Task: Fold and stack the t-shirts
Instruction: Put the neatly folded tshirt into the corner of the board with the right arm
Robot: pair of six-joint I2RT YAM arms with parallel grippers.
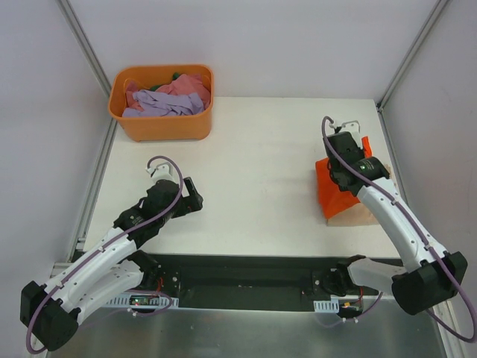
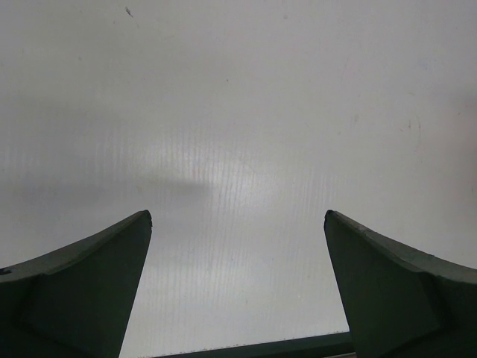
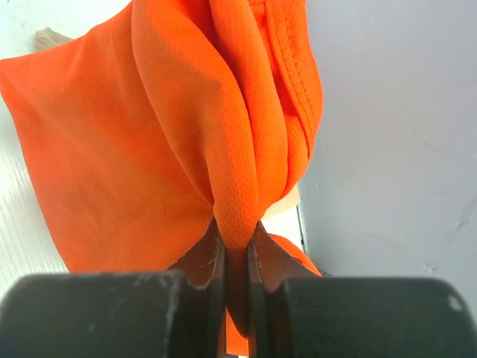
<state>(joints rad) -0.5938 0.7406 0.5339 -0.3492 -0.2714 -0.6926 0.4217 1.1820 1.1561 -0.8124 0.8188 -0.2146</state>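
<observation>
Black arm bases sit at 6 o'clock, on the near edge of a white table (image 1: pixel 253 168) seen from above. Clock positions are read from the table's centre in that overhead view.

At about 8 o'clock the left gripper (image 2: pixel 237 215) is low over bare tabletop. Its two dark fingers are spread wide, with nothing between them but the white surface.

At about 3 o'clock, near the table's right edge, the right gripper (image 3: pixel 235 237) has its jaws pinched almost together on a fold of the bright orange t-shirt (image 3: pixel 149 149). The wrist camera shows mesh-textured cloth bunched and rising out of the narrow gap between the fingers, with a stitched hem at the upper right. From above, the shirt hangs from the gripper as a loose, sloping shape. Its lower edge reaches down onto a tan t-shirt (image 1: pixel 356 218), which lies flat on the table at about 4 o'clock, partly covered by the orange cloth and the arm.

At about 11 o'clock, in the far left corner, stands a rigid orange plastic tub (image 1: pixel 160 128). It is well apart from both grippers. Inside it lies a crumpled lilac t-shirt (image 1: pixel 160 103) towards the front and left, with a pink t-shirt (image 1: pixel 188 86) heaped behind it towards the right. Both are unfolded and tangled together. A small dark scrap shows at the tub's back rim, too small to identify.
</observation>
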